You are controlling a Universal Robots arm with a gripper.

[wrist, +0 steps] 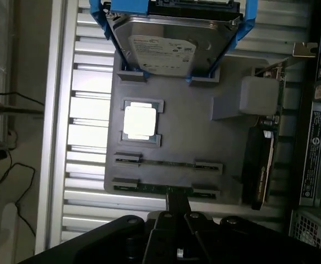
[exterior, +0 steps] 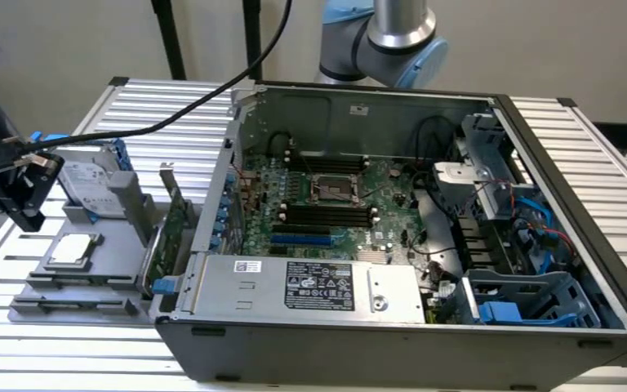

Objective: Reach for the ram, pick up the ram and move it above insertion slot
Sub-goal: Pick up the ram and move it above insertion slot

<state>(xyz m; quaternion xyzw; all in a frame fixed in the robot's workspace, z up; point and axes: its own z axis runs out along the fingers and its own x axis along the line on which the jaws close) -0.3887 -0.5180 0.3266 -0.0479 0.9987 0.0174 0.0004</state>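
The gripper [wrist: 177, 202] hangs over the outer edge of the grey fixture tray [wrist: 232, 181], beside the open computer case [exterior: 401, 343] on the slatted table [exterior: 591, 155]. The gripper is shut, with nothing in it. The ram [wrist: 152, 188], a thin green stick, lies in the tray's outermost holder, directly below the gripper's tip. The gripper touches nothing. A processor [wrist: 140, 121] and a hard drive [wrist: 160, 52] occupy the tray beyond it.
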